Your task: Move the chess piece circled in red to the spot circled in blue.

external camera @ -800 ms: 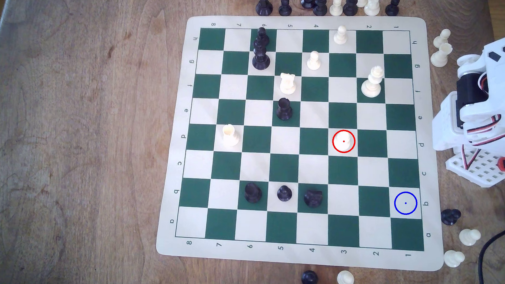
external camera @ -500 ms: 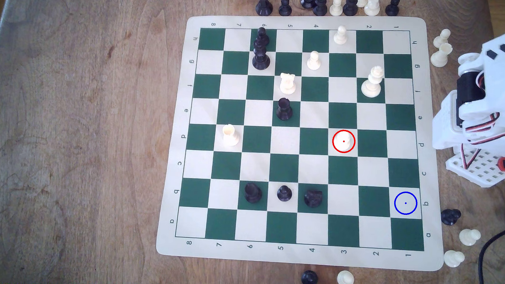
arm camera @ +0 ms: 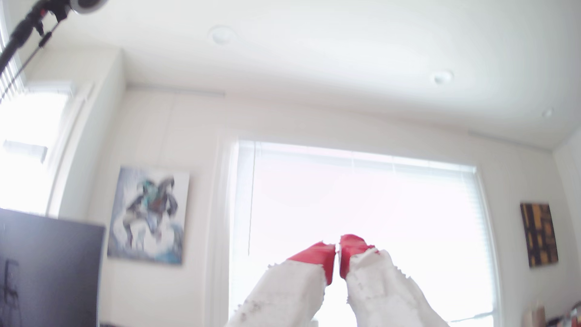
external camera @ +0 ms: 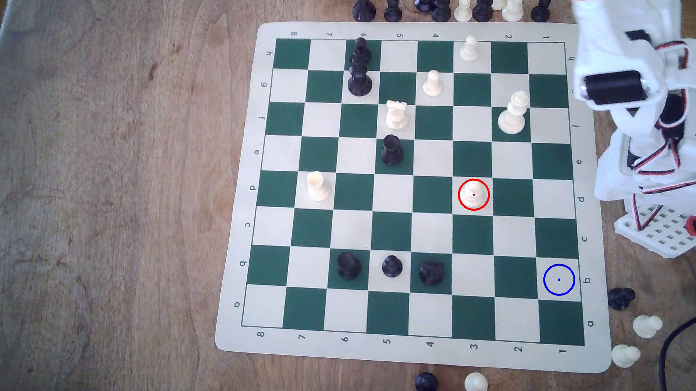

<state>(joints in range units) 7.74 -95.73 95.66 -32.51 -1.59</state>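
The chess piece [external camera: 474, 194], a small cream pawn, stands inside the red ring on a pale square right of the board's centre in the exterior view. The spot [external camera: 559, 279], a pale square with a blue ring and dot, lies bare near the board's lower right corner. My white arm [external camera: 623, 77] rises over the board's upper right corner, far from both. In the wrist view my gripper [arm camera: 337, 251] points up at a bright window, its red-tipped fingers [arm camera: 317, 254] pressed together with nothing between them.
A tall cream piece [external camera: 512, 113] stands between the arm and the pawn. Black pieces [external camera: 392, 266] line the row left of the spot. Loose pieces [external camera: 647, 326] and a black cable [external camera: 667, 350] lie off the board's right edge. The arm's base [external camera: 665, 234] sits there too.
The arm has swung toward the exterior view's top, now reaching over the board's upper right corner. The pawn and other pieces have not moved.
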